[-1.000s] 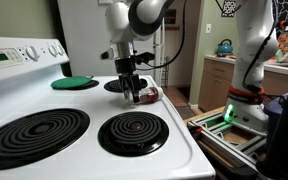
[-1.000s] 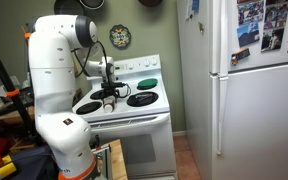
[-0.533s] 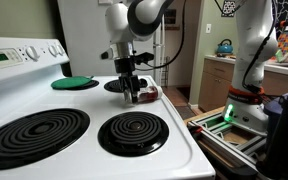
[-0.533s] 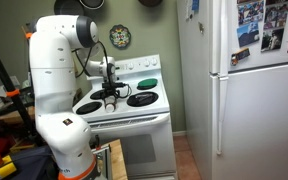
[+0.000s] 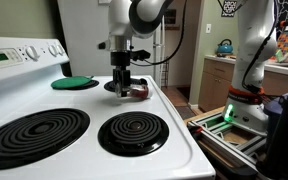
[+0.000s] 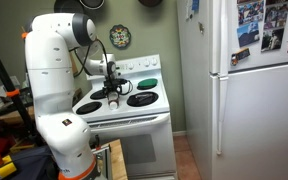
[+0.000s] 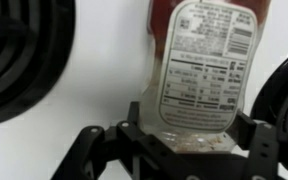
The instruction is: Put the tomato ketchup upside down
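The tomato ketchup (image 7: 198, 62) is a small clear bottle with dark red sauce and a white printed label. In the wrist view it fills the space between my gripper's (image 7: 196, 138) two black fingers, which are shut on its clear end. In an exterior view the gripper (image 5: 124, 84) hangs over the white stove top between the right-hand burners, with the bottle (image 5: 140, 92) tilted out to its right, just above the surface. The gripper (image 6: 112, 96) also shows small in an exterior view. The cap end shows in an exterior view.
A flat green disc (image 5: 74, 82) lies on the rear left burner. Two black coil burners (image 5: 34, 135) (image 5: 132, 132) are at the front. The stove's control panel (image 5: 12, 55) rises at the back. A white fridge (image 6: 249, 90) stands beside the stove (image 6: 144, 118).
My gripper has moved slightly left and closed on the bottle. The bottle still tilts out to the side.
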Robot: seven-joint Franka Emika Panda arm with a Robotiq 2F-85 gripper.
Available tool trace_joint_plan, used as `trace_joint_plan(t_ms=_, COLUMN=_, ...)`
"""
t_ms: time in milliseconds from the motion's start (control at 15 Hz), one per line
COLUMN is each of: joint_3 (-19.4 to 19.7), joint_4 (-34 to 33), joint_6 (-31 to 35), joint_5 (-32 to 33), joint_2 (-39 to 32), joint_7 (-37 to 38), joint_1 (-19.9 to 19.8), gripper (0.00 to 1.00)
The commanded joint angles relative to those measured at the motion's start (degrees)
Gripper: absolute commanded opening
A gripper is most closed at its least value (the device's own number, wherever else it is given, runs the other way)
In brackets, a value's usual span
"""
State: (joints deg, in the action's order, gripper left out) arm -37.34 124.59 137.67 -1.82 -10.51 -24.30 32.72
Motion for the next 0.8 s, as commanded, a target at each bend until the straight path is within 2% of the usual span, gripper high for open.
trace_joint_plan(t_ms=0, joint_3=-0.72, joint_4=5.74, joint_6=9.49, joint_5=1.13, joint_2=6.66, joint_7=0.83, joint_1=-1.12, gripper=0.56)
trace_joint_plan(t_ms=333, joint_3=-0.4, joint_4=10.81, joint_6=21.96, joint_5=2.28, joint_2=10.56, joint_7=1.26, joint_1=-1.32, gripper=0.56)
trace_joint_plan(t_ms=733, joint_3=0.17, joint_4=15.95, joint_6=36.14, joint_5=1.03, joint_2=11.67, joint_7=0.78, joint_1=-1.04, gripper=0.56)
